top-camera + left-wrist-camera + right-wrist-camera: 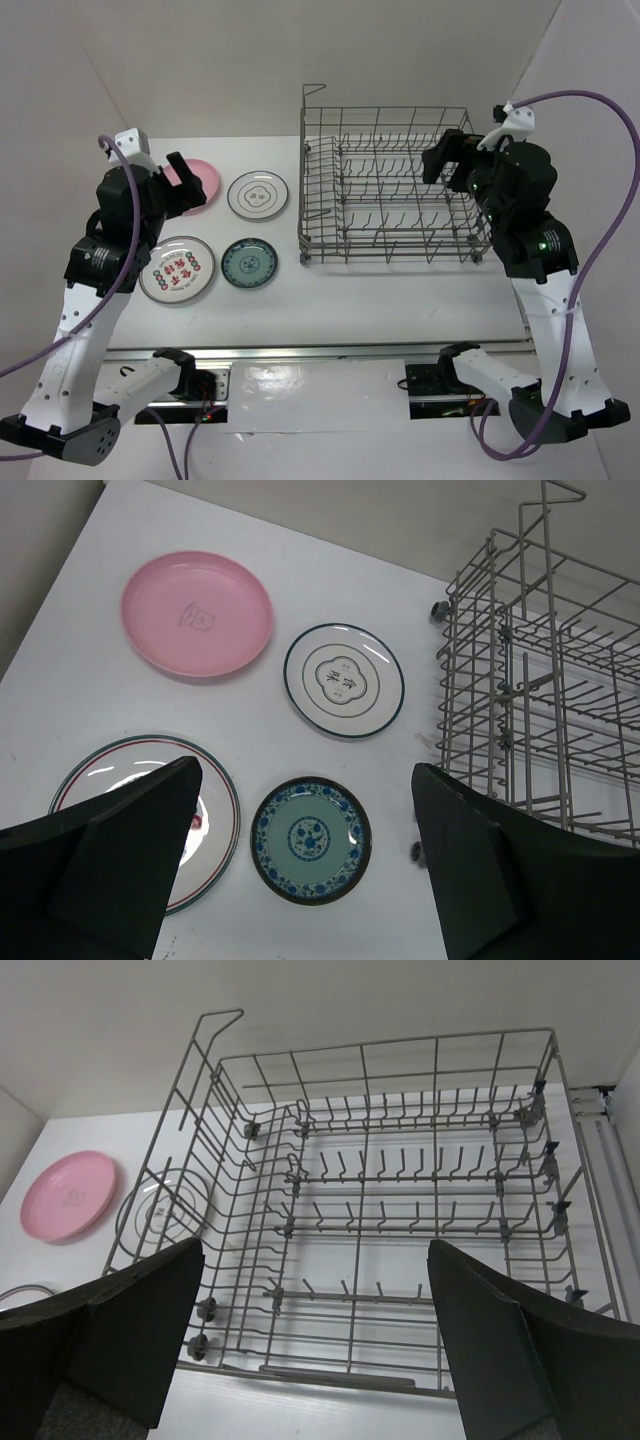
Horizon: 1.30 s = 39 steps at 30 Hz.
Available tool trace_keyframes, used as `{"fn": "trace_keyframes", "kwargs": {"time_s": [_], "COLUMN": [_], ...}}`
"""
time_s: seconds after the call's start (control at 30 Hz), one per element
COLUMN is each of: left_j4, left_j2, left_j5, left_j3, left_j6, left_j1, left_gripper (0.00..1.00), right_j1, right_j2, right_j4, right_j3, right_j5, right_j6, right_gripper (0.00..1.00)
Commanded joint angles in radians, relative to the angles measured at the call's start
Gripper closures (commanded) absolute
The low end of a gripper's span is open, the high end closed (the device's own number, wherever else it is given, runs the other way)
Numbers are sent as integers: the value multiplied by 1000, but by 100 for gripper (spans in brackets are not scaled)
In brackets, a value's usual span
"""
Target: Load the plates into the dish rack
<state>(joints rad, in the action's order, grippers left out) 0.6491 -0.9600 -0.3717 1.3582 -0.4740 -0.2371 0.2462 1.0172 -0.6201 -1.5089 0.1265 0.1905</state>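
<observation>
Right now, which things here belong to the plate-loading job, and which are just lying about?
Belong to the job: pink plate, dark-rimmed white plate, red-patterned plate, teal plate, dish rack.
Just there: purple cable, metal rail, table.

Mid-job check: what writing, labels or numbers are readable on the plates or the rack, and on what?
Nothing reads clearly.
Pink plate: faint centre mark, too faint to read.
White dark-rimmed plate: marks in the centre emblem, too blurred to read.
Red-patterned plate: red marks, perhaps characters, too small to read.
Teal plate: flower pattern only, no text.
Dish rack: no label seen.
</observation>
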Motion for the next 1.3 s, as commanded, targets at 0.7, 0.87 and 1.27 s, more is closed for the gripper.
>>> {"fn": "trace_keyframes", "kwargs": {"time_s": [0.7, 0.87, 1.27], "left_j4": [-133, -195, -129], "left_j2": [-440, -596, -927], "left_j5": [385, 499, 407], "left_j3": [87, 97, 323], "left_j6": [-359, -443, -483], "left_j1": [403, 504, 536], "left_gripper": [1, 4, 7], "right_j1": [7, 7, 37], "right_j2": [-69, -97, -106], "right_j4": [203, 255, 303], "right_j3": [203, 263, 297], "right_j5": [-364, -438, -501], "right_j6": [101, 138, 158], "right_gripper": [0, 0, 0]}}
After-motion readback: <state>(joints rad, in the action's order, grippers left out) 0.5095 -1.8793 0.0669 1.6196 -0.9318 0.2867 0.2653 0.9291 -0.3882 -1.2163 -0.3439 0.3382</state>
